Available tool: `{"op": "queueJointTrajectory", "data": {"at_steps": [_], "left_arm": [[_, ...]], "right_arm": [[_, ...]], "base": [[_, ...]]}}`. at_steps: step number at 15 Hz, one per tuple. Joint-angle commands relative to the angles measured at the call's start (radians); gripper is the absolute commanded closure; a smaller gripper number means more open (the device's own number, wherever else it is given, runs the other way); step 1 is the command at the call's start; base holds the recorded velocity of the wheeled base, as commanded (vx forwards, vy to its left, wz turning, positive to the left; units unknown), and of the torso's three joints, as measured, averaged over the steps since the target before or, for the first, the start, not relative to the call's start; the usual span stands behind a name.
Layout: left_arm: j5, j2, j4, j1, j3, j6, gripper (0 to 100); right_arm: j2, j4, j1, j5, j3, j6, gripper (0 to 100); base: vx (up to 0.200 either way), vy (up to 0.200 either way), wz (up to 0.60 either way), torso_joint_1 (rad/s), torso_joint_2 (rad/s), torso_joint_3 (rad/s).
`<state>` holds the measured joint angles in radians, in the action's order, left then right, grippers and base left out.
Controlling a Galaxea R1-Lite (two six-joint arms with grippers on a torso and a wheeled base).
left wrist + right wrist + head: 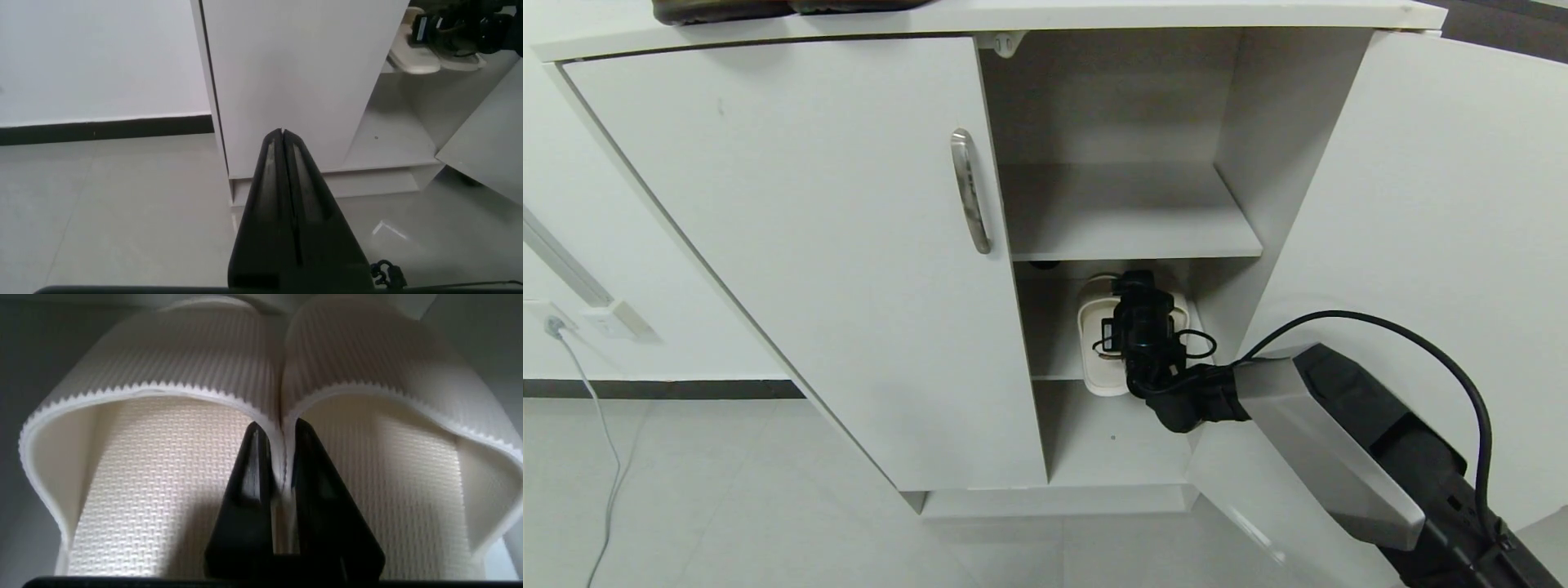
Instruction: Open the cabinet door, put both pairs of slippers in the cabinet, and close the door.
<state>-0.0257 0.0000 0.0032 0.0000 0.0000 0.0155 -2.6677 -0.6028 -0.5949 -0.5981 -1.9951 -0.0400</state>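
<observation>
White wall (580,147) and pale tiled floor (686,490) frame the cabinet (1290,122). Its right door (1445,245) stands swung wide, and the left door (792,245) is shut, with nothing at its handle (970,192). The right hand (1134,286) is deep in the open bay at the lower shelf (1054,351). The cream pair (1094,327) lies under it on that shelf, its near end poking a little past the front edge.

From the right wrist the grip is plain. The fingers are pinched on the two inner walls of the cream pair (147,498), where the slippers touch side by side, so the right hand (282,449) has both at once. The left hand (282,147) hangs low over the floor before the cabinet's base, fingers pressed together with nothing between them. A dark pair (719,10) sits on the cabinet's top at the left end (only its near edge shows).

I judge the step to be placing the first pair: the door is open, and the cream pair is at the shelf but not yet let go. The next move calls for parting the fingers, then drawing the arm straight back out without dragging the slippers off the edge. A nudge deeper first would help. After that the dark pair wants fetching, with the door closed last.
</observation>
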Motion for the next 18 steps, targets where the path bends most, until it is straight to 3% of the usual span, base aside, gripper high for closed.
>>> {"op": "queueJointTrajectory", "data": {"at_steps": [1, 3, 4, 11, 15, 18], "left_arm": [[0.001, 0.002, 0.0, 0.0, 0.0, 0.0, 100], [0.001, 0.002, 0.0, 0.0, 0.0, 0.0, 100], [0.001, 0.002, 0.0, 0.0, 0.0, 0.0, 100], [0.029, 0.002, -0.002, 0.0, 0.0, -0.006, 100], [0.029, 0.002, -0.002, 0.0, 0.0, -0.008, 100], [0.024, 0.002, -0.002, 0.0, 0.0, -0.005, 100]], "right_arm": [[-0.009, 0.0, 0.01, 0.001, -0.005, -0.001, 100], [-0.009, -0.002, 0.012, 0.001, -0.005, -0.003, 100], [-0.009, -0.002, 0.012, 0.001, -0.005, -0.004, 0], [0.025, -0.025, 0.0, -0.025, 0.038, -0.003, 0], [0.135, -0.121, -0.031, -0.035, 0.251, -0.003, 0], [0.279, -0.242, -0.077, -0.035, 0.533, -0.003, 0]], "base": [[0.0, 0.0, 0.0, 0.0, 0.0, 0.0], [0.0, 0.0, 0.0, 0.0, 0.0, 0.0], [0.0, 0.0, 0.0, 0.0, 0.0, 0.0], [0.0, 0.0, 0.0, 0.0, 0.0, 0.0], [0.0, 0.0, 0.0, 0.0, 0.0, 0.0], [0.0, 0.0, 0.0, 0.0, 0.0, 0.0]]}}
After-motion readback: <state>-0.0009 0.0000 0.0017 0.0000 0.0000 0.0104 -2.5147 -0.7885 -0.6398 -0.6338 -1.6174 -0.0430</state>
